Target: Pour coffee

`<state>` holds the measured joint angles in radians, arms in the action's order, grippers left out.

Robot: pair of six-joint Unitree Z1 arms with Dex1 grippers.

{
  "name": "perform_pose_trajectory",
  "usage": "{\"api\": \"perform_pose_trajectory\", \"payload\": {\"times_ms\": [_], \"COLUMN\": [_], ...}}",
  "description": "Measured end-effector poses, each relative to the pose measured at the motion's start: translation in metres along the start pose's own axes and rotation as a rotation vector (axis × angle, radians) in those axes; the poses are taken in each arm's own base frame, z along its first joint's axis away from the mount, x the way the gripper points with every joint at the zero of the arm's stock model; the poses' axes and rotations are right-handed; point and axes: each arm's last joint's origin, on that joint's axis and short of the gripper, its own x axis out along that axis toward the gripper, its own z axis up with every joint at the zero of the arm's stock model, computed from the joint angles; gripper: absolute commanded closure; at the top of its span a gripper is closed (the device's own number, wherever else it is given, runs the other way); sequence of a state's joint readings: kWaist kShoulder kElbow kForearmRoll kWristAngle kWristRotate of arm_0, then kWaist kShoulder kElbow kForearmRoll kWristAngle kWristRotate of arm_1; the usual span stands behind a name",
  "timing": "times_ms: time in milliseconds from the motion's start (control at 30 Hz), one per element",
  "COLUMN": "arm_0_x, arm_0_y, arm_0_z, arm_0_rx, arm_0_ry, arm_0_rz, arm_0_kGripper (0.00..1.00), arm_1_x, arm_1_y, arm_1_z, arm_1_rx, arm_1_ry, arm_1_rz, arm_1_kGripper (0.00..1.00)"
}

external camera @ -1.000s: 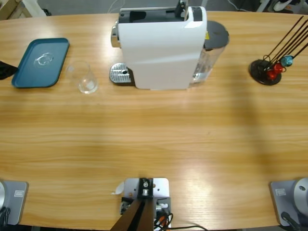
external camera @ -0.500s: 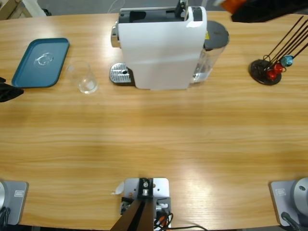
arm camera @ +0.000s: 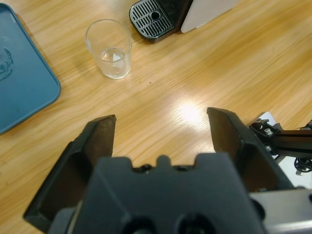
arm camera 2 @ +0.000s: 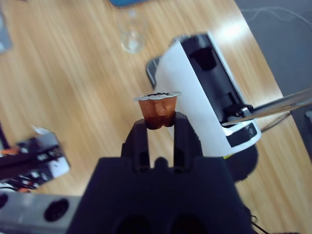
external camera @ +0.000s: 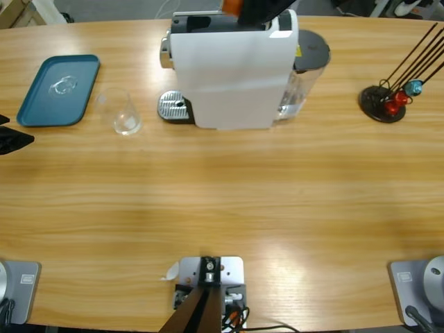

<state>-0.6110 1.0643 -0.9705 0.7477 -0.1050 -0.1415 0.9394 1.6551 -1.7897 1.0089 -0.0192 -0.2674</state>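
Note:
No coffee is in view. The clear glass [external camera: 125,113] [arm camera: 109,48] stands upright between the teal tray and the machine's drip grid, and no liquid shows in it. My left gripper [arm camera: 161,119] [external camera: 11,139] hovers open at the table's left edge, short of the glass, with nothing between its jaws. My right gripper [arm camera 2: 157,126] [external camera: 262,7] is shut on an orange-brown capsule [arm camera 2: 157,109] [external camera: 232,5] with a foil rim. It holds the capsule above the top of the white coffee machine [external camera: 232,69] [arm camera 2: 202,92].
A teal tray [external camera: 59,90] [arm camera: 22,83] lies at the far left. The metal drip grid [external camera: 173,106] [arm camera: 155,12] juts from the machine's left side. A black wire rack [external camera: 383,100] with red and blue capsules stands at the right.
The right gripper with the capsule has moved left from the upper right to above the machine's top. The left gripper has edged slightly further in at the left edge.

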Motion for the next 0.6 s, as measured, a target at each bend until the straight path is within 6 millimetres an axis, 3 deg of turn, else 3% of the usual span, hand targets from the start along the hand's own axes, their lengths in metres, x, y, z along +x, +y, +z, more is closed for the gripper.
{"api": "perform_pose_trajectory", "payload": {"times_ms": [167,433,600], "arm_0_x": [0.000,0.000,0.000], "arm_0_y": [0.000,0.000,0.000], "arm_0_z": [0.000,0.000,0.000], "arm_0_rx": [0.001,0.002,0.002], "arm_0_ry": [-0.001,-0.002,-0.002], "arm_0_rz": [-0.001,-0.002,-0.002], "arm_0_kGripper": [0.193,0.193,0.193], "arm_1_x": [0.015,0.015,0.035], "arm_1_y": [-0.003,-0.013,-0.016], "arm_1_z": [0.011,0.046,0.059], "arm_1_rx": [-0.101,-0.188,-0.230], "arm_1_ry": [0.091,0.047,0.050], "arm_1_rz": [-0.045,-0.077,-0.076], "arm_1_kGripper": [1.000,1.000,1.000]}}
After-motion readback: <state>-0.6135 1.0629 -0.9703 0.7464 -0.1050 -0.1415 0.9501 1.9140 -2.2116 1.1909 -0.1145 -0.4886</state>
